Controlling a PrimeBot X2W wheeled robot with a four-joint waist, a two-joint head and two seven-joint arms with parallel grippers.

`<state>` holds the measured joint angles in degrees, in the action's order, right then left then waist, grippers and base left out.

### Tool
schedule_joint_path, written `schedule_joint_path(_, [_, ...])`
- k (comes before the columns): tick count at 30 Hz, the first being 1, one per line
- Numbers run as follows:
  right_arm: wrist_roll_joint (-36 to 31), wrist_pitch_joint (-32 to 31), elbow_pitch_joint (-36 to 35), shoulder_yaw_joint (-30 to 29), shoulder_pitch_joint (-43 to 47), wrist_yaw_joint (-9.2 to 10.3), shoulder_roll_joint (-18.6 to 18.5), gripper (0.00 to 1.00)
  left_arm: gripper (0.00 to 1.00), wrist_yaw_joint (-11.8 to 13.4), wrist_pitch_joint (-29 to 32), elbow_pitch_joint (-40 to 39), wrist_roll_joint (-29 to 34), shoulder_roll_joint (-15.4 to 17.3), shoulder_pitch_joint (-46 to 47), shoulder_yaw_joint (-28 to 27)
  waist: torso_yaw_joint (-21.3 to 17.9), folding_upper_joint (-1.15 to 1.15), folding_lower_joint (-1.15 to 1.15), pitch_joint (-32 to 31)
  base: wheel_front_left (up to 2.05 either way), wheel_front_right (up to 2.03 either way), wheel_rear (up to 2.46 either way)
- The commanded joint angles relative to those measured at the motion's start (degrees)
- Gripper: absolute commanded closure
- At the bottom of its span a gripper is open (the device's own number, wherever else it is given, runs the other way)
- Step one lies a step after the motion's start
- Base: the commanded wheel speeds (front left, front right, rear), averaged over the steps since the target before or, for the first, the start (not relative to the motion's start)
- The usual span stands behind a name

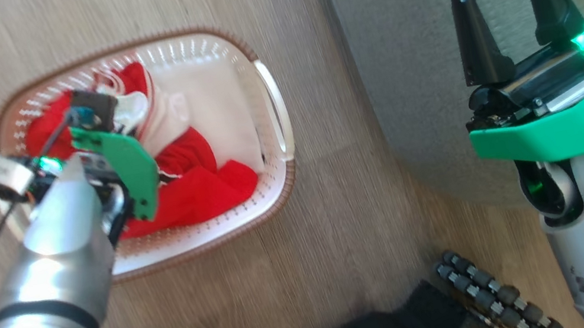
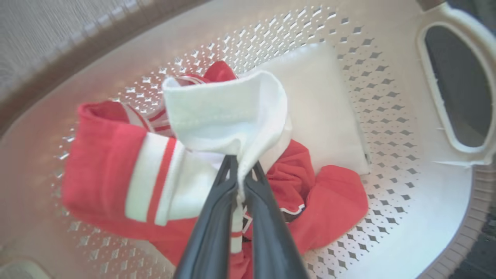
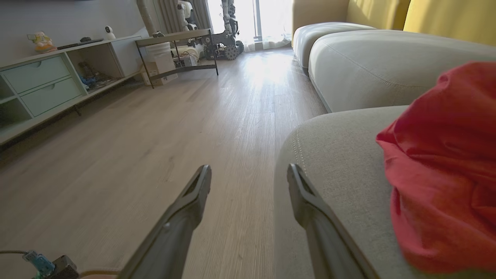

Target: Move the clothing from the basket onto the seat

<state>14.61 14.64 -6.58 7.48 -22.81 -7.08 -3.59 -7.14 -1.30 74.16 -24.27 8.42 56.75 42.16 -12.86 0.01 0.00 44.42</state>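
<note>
Left wrist view: left jaws clenched on a white fold of the clothing point(image 2: 174, 170) inside the basket point(image 2: 271, 38); the seat point(image 1: 404, 48) lies to the right, nearer the released right jaws.

Red/wht jersey point(image 2: 108, 162) crumpled in basket point(image 2: 387, 97), 2nd red garment point(image 3: 445, 162) on grey seat point(image 3: 341, 162)
</note>
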Motion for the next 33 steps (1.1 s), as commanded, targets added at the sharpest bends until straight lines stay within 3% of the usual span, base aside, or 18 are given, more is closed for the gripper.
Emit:
schedule_joint_path(1, [0.1,0.4,-1.1,1.0,2.0,-0.41,0.7,0.0,1.0,-0.3,-1.4,-1.1,-1.0,0.3,-2.0,-0.4,0.8,-0.01,0.0,-3.9,0.0,0.0,0.0])
schedule_joint_path(16, [2.4,0.4,3.7,1.2,5.3,-0.41,-2.3,0.0,1.0,-0.3,-8.7,-10.4,-10.4,-0.4,-9.4,3.7,3.4,-0.01,0.0,-20.9,0.0,0.0,0.0])
schedule_joint_path(33, [5.6,0.4,8.2,3.3,12.0,-0.41,-4.6,0.0,1.0,0.3,-13.0,-26.9,-15.9,3.2,-14.5,3.9,7.2,-0.01,0.0,-37.0,0.0,0.0,0.0])
